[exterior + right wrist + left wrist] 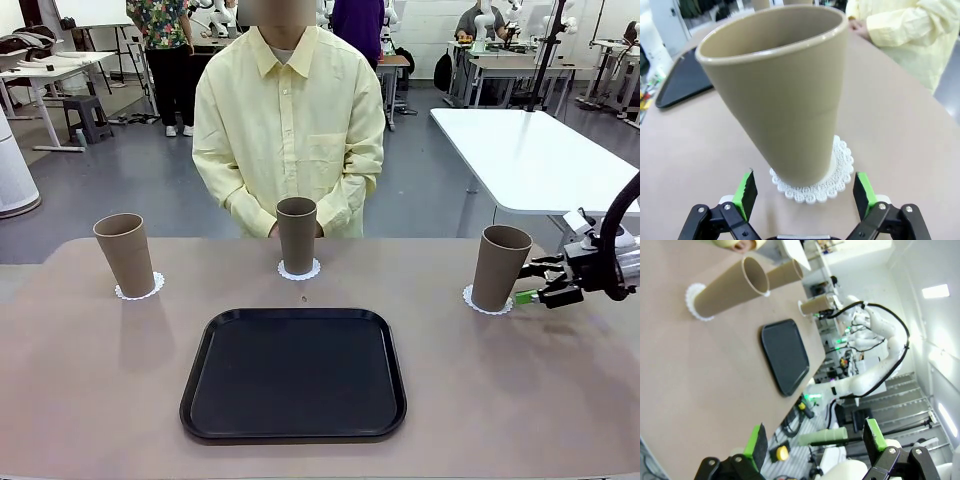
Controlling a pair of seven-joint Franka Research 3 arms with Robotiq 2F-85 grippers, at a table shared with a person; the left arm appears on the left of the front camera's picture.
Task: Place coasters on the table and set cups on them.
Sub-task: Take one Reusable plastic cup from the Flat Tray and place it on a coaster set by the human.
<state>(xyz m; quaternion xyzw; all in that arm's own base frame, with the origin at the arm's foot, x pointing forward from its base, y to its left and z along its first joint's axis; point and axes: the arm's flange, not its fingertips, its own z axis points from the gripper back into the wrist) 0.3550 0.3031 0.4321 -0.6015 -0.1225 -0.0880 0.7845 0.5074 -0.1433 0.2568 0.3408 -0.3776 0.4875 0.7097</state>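
Cups (498,266) look light, stiff and top-heavy, so I'd grip low on the taper. All three stand on coasters (486,302) along the worktop's (100,400) far edge. Right pincer (532,281) gapes just beside the right cup; left pincer (815,442) gapes too, holding nothing.

No text, label, brand or number can be read anywhere.

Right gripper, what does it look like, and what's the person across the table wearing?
The right gripper is black with two fingers tipped in bright green pads, on a white arm with a black cable looping above it. The person wears a pale yellow long-sleeved collared shirt.
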